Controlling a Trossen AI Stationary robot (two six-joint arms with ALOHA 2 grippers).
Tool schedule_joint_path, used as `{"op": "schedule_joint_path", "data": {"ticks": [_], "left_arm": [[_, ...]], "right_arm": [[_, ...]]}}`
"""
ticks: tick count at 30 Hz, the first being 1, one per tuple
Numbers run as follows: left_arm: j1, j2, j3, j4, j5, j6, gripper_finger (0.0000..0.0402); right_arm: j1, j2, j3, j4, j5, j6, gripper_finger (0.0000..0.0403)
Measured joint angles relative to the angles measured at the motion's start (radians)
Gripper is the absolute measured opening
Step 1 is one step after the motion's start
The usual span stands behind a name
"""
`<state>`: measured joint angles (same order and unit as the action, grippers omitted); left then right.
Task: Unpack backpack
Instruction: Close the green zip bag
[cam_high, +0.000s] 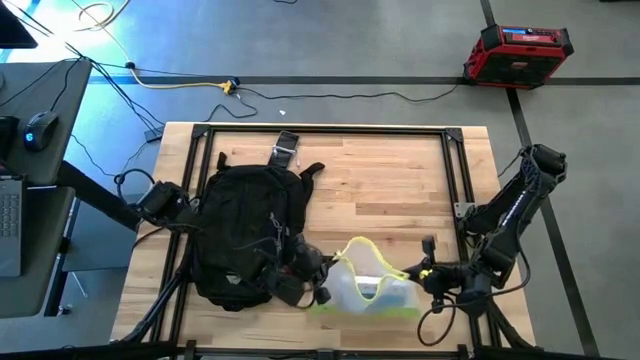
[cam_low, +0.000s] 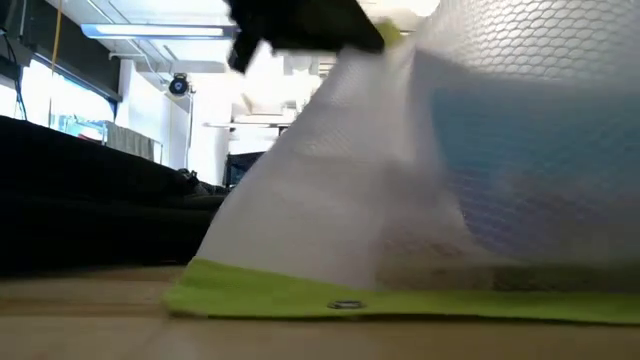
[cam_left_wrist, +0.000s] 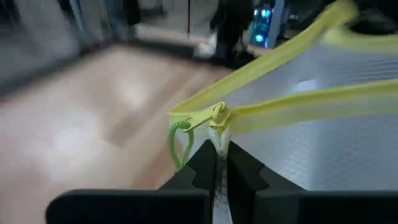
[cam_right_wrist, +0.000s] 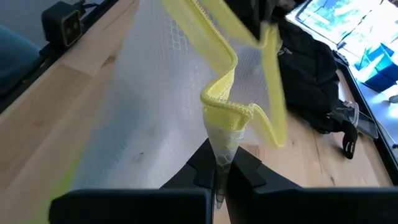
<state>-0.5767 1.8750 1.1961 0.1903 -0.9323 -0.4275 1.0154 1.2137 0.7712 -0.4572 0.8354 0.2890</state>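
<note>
The black backpack (cam_high: 245, 230) lies flat on the left half of the wooden table; it also shows in the right wrist view (cam_right_wrist: 311, 68). A translucent pouch with neon-yellow trim (cam_high: 368, 288) stands to its right near the table's near edge, with its yellow bottom edge (cam_low: 400, 300) on the wood. My left gripper (cam_high: 320, 278) reaches over the backpack and is shut on the pouch's left end. My right gripper (cam_high: 428, 272) is shut on the pouch's right end. The pouch's yellow top trim (cam_high: 362, 246) arches open between them. My left gripper pinches the pouch's zipper end (cam_left_wrist: 217, 134) between its two fingers, right beside the yellow slider and its green loop pull (cam_left_wrist: 180, 140). The fingers come about level from the table's left. The pouch stretches away from them, with its lower edge on the table. My right gripper pinches the pouch's opposite top corner (cam_right_wrist: 224, 134) between its two fingers, just under a crumpled fold of the yellow trim (cam_right_wrist: 227, 112). The fingers come from the table's right. The mesh wall falls away from the hold toward the table.
A black metal frame (cam_high: 320, 130) runs around the table top. Bare wood (cam_high: 400, 180) lies beyond the pouch on the far right. A red and black case (cam_high: 517, 52) and cables are on the floor. A desk with a mouse (cam_high: 40, 130) stands at the left.
</note>
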Motion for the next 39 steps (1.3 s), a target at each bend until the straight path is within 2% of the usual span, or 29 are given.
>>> {"op": "schedule_joint_path", "data": {"ticks": [2, 4, 8, 12, 17, 20, 24, 31, 34, 38, 39], "left_arm": [[-0.063, -0.004, 0.031, 0.04, -0.078, 0.164, 0.0002], [-0.115, -0.007, 0.051, 0.06, -0.12, 0.264, 0.0004], [-0.123, -0.007, 0.03, 0.062, -0.133, 0.204, 0.0024], [-0.059, 0.006, 0.008, 0.068, 0.037, 0.095, 0.0068], [0.023, 0.028, 0.007, 0.163, 0.285, 0.114, 0.0135], [0.051, 0.028, 0.007, 0.177, 0.347, 0.101, 0.0166], [0.061, 0.028, 0.007, 0.174, 0.331, 0.097, 0.0178], [0.108, 0.029, 0.007, 0.102, 0.362, -0.011, 0.0155], [0.119, 0.029, 0.007, 0.101, 0.374, -0.016, 0.0109], [0.115, 0.03, 0.007, 0.113, 0.367, 0.005, 0.002], [0.109, 0.029, 0.007, 0.116, 0.348, 0.009, 0.0011]], "right_arm": [[0.01, 0.0, 0.0, 0.003, 0.003, 0.0, 0.0], [0.016, 0.0, 0.0, 0.005, 0.003, -0.001, 0.0], [0.02, 0.0, 0.0, 0.006, 0.002, -0.003, 0.0], [0.019, 0.0, 0.0, 0.006, 0.002, 0.001, 0.0], [0.019, 0.0, 0.0, 0.007, -0.001, 0.001, 0.0], [0.019, 0.0, 0.0, 0.011, -0.002, 0.002, 0.0], [0.019, 0.0, 0.0, 0.011, -0.002, 0.002, 0.0], [0.019, 0.0, 0.0, 0.011, -0.015, 0.014, 0.0], [0.019, 0.0, 0.0, 0.011, -0.016, 0.025, 0.0], [0.019, 0.0, 0.0, 0.011, -0.017, 0.025, 0.0], [0.019, 0.0, 0.0, 0.011, -0.017, 0.023, 0.0]]}}
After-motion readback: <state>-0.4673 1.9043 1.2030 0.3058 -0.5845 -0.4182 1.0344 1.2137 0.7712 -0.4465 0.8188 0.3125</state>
